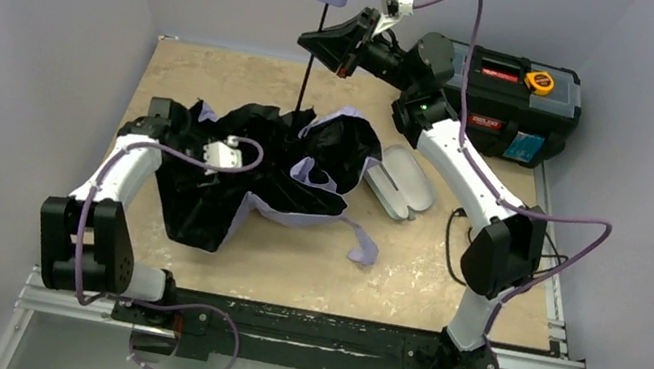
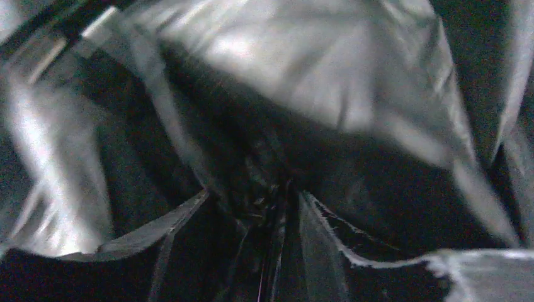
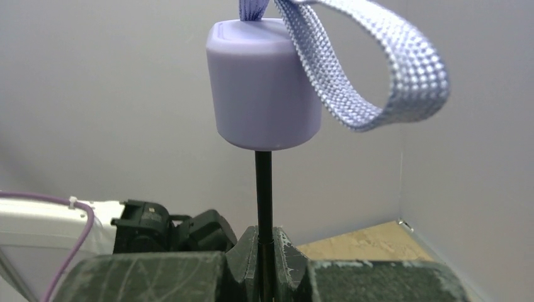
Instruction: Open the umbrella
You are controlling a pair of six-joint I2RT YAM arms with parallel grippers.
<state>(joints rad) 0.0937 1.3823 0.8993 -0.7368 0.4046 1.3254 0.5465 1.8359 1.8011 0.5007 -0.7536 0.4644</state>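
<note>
Glossy black cloth umbrella canopy [image 2: 283, 56], smooth matt lavender plastic handle [image 3: 264, 88], woven strap [image 3: 384, 69], matt black shaft [image 3: 263, 189], mottled tabletop [image 1: 408, 280]

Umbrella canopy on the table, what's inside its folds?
The black shaft runs down into the canopy, and the left arm's wrist reaches in from the side. The shaft's lower end and the left gripper are covered by fabric.

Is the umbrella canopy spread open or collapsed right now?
Collapsed. The canopy lies crumpled on the table, black underside showing, while the right gripper clamps the upright shaft below the handle.
</note>
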